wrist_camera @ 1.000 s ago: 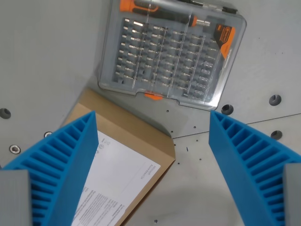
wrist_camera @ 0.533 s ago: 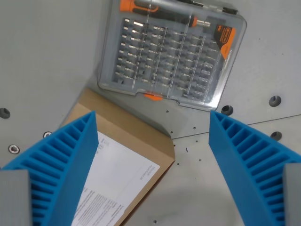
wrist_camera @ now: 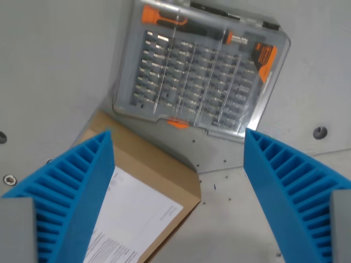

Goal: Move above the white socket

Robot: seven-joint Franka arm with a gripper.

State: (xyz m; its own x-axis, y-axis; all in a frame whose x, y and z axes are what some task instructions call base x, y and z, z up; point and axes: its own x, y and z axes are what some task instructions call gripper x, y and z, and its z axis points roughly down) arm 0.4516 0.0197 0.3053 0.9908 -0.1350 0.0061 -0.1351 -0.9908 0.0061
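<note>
No white socket shows in the wrist view. My gripper is open, its two blue ribbed fingers standing wide apart at the bottom left and bottom right with nothing between them. Below the gap lie the grey table and a corner of a brown cardboard envelope.
A clear plastic screwdriver bit case with an orange-handled driver lies at the top centre. The cardboard envelope carries a white printed label. Bolt holes dot the grey metal table, and a seam runs across at the right.
The whole scene has shifted slightly down and the picture is a little blurred, so the camera has moved. The fingers stay equally wide apart.
</note>
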